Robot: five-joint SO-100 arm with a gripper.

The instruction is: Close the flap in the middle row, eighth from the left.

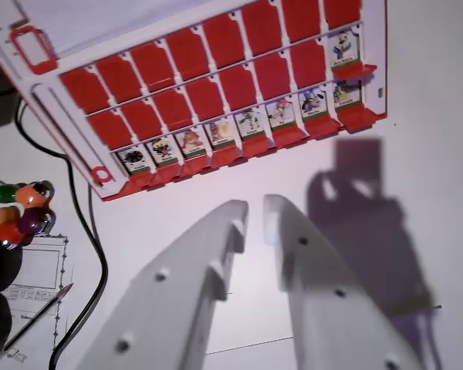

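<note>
A red-and-white flap board [380, 46] lies tilted across the top of the wrist view. In its middle row the flaps lie flat and red, except the one at the wrist view's right end [344, 48], which stands up and shows a character picture. The row nearest me [239, 127] has all of its flaps standing with pictures showing. My gripper [255, 210] hovers over the white table below the board, short of its near edge. Its two white fingers [224, 239] are a narrow gap apart with nothing between them.
Black cables [85, 223] run down the wrist view's left beside a cluster of coloured knobs [23, 212]. A printed sheet [38, 277] and a pen [38, 314] lie at the lower left. The arm's shadow [363, 216] falls on the table to the right.
</note>
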